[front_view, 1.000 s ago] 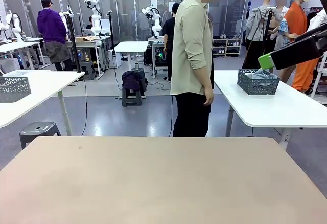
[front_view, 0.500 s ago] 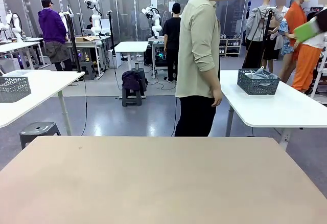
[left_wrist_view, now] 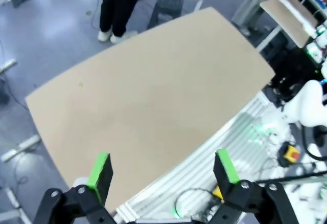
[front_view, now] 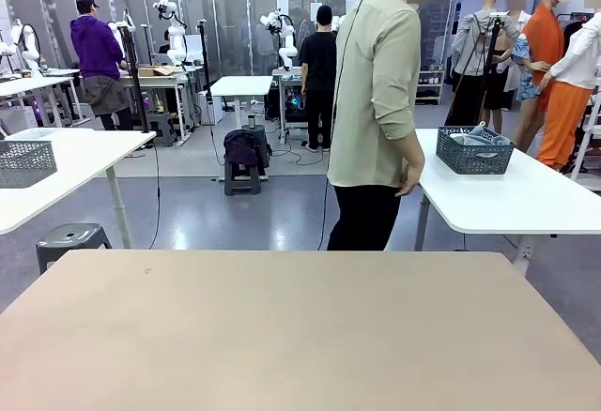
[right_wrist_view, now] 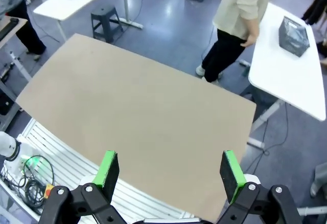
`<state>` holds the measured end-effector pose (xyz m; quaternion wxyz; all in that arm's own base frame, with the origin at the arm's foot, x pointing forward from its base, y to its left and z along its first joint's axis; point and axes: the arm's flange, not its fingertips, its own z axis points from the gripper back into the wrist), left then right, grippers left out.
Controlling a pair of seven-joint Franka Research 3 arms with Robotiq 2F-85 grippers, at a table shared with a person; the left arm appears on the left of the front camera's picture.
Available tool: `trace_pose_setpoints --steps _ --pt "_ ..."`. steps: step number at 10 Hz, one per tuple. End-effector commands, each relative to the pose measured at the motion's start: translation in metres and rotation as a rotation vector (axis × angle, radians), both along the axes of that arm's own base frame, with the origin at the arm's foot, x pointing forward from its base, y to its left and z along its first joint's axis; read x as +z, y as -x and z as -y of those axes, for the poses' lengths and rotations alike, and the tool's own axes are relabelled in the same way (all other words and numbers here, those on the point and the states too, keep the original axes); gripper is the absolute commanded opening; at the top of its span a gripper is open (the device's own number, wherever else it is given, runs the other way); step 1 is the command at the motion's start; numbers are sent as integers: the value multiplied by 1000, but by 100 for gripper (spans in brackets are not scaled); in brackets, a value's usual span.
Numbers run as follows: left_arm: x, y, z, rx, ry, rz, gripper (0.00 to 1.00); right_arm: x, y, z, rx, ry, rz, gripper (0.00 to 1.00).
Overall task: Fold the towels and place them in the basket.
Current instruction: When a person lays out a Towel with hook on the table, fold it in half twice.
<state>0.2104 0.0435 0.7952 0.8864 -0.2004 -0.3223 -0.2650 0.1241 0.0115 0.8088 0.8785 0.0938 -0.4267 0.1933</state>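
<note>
Left jaws and right jaws both stand wide open, gripping nothing, high above my tan desk (front_view: 282, 336). I see the basket (front_view: 474, 156) on the white desk (front_view: 526, 200) beyond the person (front_view: 376, 101), a pale blue-grey towel (front_view: 477, 135) bunched inside it

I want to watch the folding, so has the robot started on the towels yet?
Not that I can see. Done: nothing visibly folded; the towels lie bunched in the basket on the white table beside the person. In hand: nothing; the left hand and right hand hang open above the beige table. Left: probably all the folding.
</note>
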Motion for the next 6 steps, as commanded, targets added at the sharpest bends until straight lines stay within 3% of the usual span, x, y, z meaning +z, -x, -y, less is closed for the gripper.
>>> trace_pose_setpoints --steps 1,3,6 --pt "25 3 -17 28 29 -136 100 25 14 10 -65 -33 -98 100" --pt "35 6 -27 59 3 -145 100 33 20 19 -102 -77 -188 100" --pt "44 8 -38 46 -75 -89 100 35 24 23 -128 -147 -231 100"
